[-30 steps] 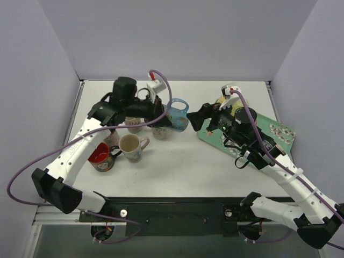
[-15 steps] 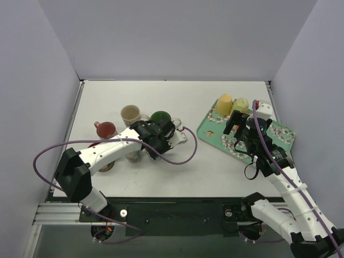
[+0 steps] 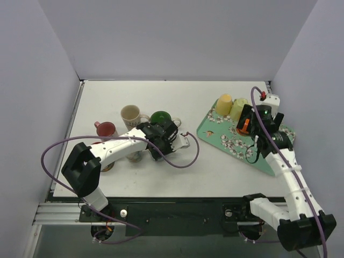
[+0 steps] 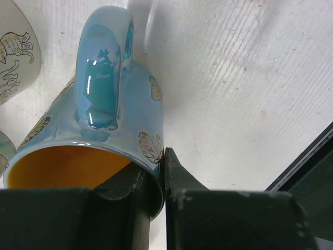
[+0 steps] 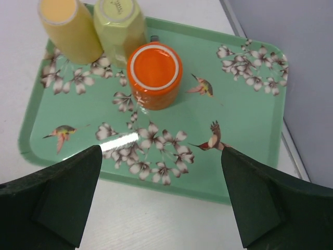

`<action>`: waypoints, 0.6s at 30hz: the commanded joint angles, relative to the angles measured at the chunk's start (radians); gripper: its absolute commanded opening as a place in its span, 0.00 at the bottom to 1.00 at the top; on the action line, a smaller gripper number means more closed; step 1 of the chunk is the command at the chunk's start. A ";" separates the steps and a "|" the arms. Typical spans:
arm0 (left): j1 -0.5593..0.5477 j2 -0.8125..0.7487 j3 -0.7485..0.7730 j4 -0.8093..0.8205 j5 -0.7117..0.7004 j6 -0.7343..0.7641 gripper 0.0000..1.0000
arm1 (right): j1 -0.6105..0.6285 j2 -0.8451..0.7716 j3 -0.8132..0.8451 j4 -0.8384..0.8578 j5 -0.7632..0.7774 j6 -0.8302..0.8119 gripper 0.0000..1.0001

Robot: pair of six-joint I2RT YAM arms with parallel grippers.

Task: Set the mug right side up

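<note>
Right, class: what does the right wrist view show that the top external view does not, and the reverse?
Only right wrist: the whole upturned base of the orange mug, ahead of the open right pincer. Only top: the cream mug, green mug and red mug on the left. Both: the flowered tray, yellow cup and lime cup.

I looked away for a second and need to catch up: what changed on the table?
The left gripper, shut on the blue mug, carried it from the far side nearer the front. The right arm swung rightward over the tray; the open right gripper now points at the upside-down orange mug. The yellow cup, pale green cup and tray stayed put.
</note>
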 commanded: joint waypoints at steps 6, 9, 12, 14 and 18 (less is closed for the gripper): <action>0.022 0.011 0.124 -0.044 -0.036 -0.016 0.59 | -0.210 0.395 0.299 -0.094 -0.169 -0.178 0.92; 0.030 -0.034 0.175 -0.087 0.048 -0.015 0.83 | -0.287 0.557 0.375 -0.084 -0.232 -0.182 0.89; 0.042 -0.123 0.222 -0.115 0.102 -0.016 0.86 | -0.308 0.685 0.490 -0.111 -0.239 -0.183 0.88; 0.066 -0.179 0.228 -0.118 0.114 -0.010 0.87 | -0.315 0.762 0.536 -0.107 -0.274 -0.189 0.88; 0.151 -0.256 0.210 -0.097 0.125 -0.007 0.87 | -0.319 0.864 0.591 -0.073 -0.376 -0.238 0.88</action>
